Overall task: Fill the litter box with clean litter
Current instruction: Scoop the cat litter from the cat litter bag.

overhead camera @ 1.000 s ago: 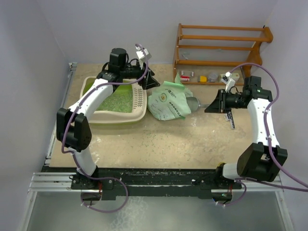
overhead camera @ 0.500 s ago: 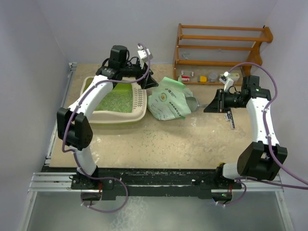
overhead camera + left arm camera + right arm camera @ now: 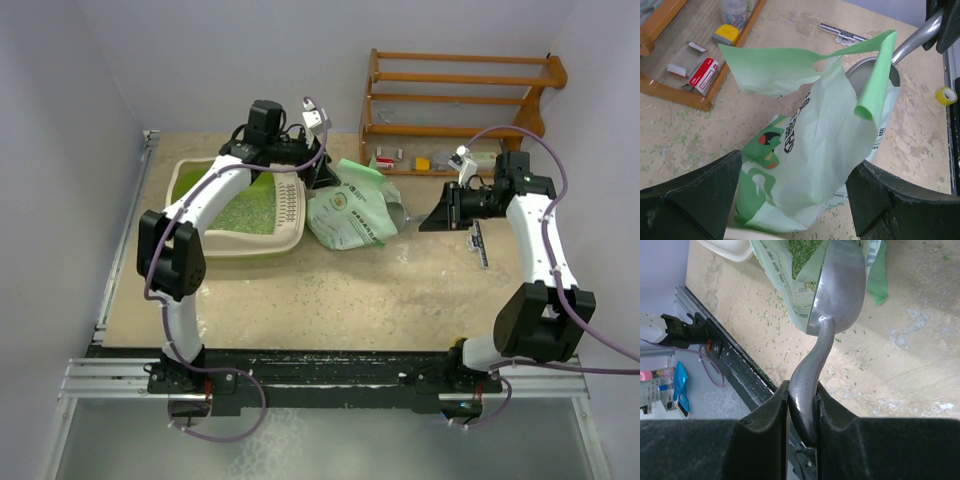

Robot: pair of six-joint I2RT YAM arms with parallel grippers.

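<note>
The large rounded cream plastic litter box (image 3: 240, 247) with its lime-green inside sits at the back left of the table (image 3: 400, 300), close to the left wall. Tiny green litter pellets (image 3: 245, 210) cover its floor. The table's near half lies open. A pale green printed plastic bag (image 3: 350, 215) slumps just beside the box, with a wooden rack (image 3: 460, 100) behind it. The left end effector (image 3: 792, 170) hangs spread wide and empty over the bag's torn top. The right end effector (image 3: 802, 390) pinches the handle of a grey metal scoop (image 3: 837, 280), its bowl at the bag's mouth. Since a second ago the left arm has moved only slightly.
</note>
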